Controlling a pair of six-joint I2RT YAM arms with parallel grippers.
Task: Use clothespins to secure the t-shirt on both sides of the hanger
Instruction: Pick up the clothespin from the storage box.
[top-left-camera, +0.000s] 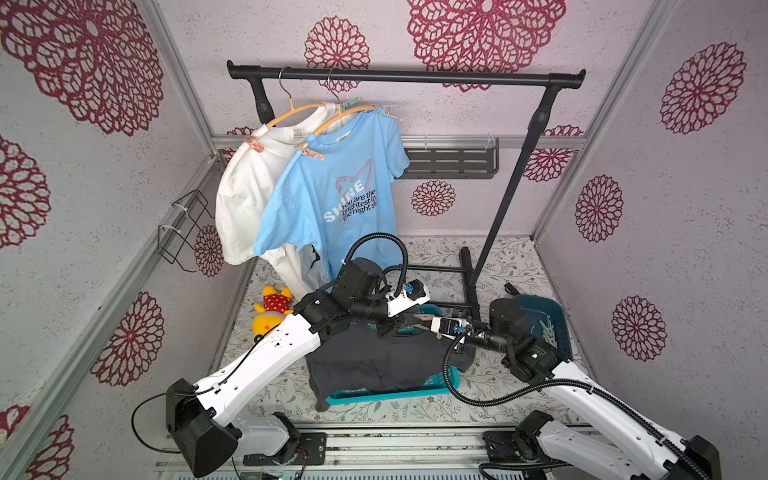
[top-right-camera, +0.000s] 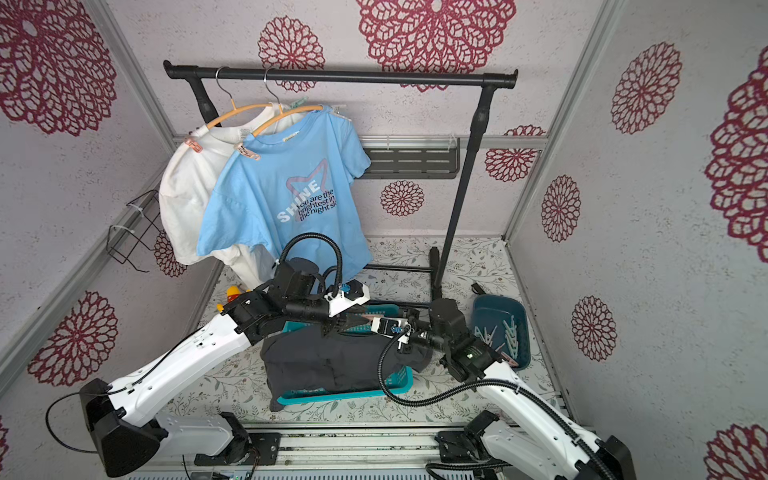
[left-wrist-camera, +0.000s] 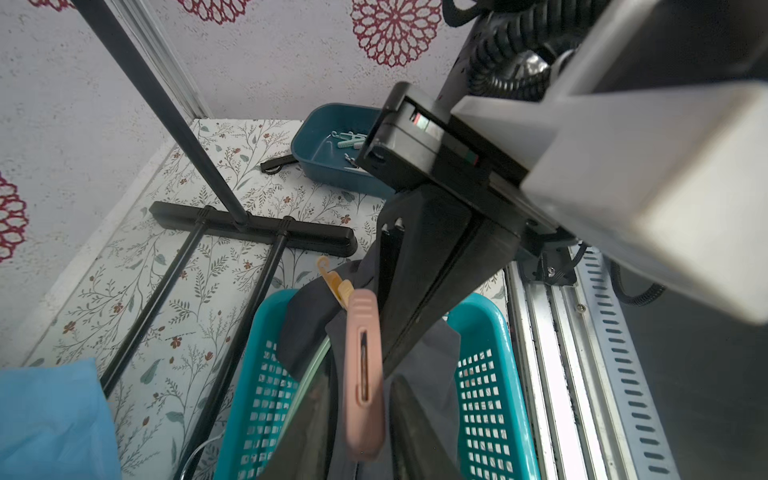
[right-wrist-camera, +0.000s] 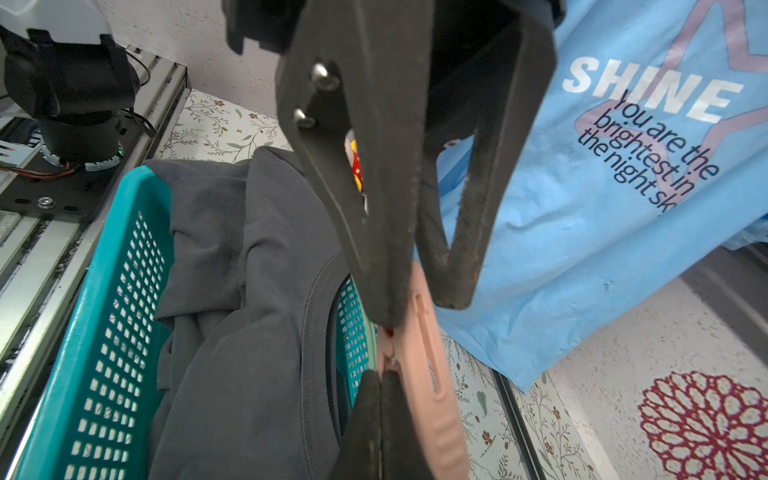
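Looking at the rack (top-left-camera: 407, 77): the blue t-shirt (top-left-camera: 332, 178) hangs on its hanger (top-left-camera: 347, 113), with a pink pin (top-left-camera: 306, 149) on one shoulder. The teal basket (top-left-camera: 374, 395) sits mid-tabletop (top-left-camera: 507, 266) near the front edge, grey shirt (top-left-camera: 374, 361) draped over it. The dark bin (top-right-camera: 486, 307) by the right edge holds spare clothespins (top-right-camera: 509, 334). Your right gripper (right-wrist-camera: 419, 311) is clenched on a pink clothespin (right-wrist-camera: 430, 357) above the basket's far end. Your left gripper (left-wrist-camera: 361, 386) straddles its other end; can't tell if it pinches.
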